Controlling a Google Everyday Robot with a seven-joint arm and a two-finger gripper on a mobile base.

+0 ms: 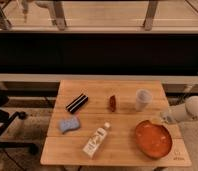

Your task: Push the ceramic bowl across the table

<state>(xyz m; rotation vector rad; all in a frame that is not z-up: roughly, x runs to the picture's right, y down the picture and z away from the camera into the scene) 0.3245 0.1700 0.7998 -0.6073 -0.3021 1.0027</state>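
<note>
The bowl (153,139) lies near the front right corner of the table (117,90), and its front rim is close to the front edge. This is the main risk. If the push goes toward the front or toward the right, the bowl can slide over the edge and fall, and a ceramic thing will probably break.

The tool (163,119) is at the right edge of the table, just beside the back right part of the bowl's rim. It seems to touch the rim or almost touch it; I cannot say which. Whether the tool is open or closed I cannot tell. The arm (189,110) comes in from outside the right edge.

From this side, a push to the left looks like the safe direction, I think. But the contact is on the rim and away from the middle, so the bowl may turn or slip past the tool and not travel straight. If the tool rides up over the rim, it may tip the bowl.

A bottle (96,140) lies near the front edge, left of the bowl, and a long push can hit it. A cup (142,99) stands behind the bowl, near the right edge, and the arm may knock it.
</note>
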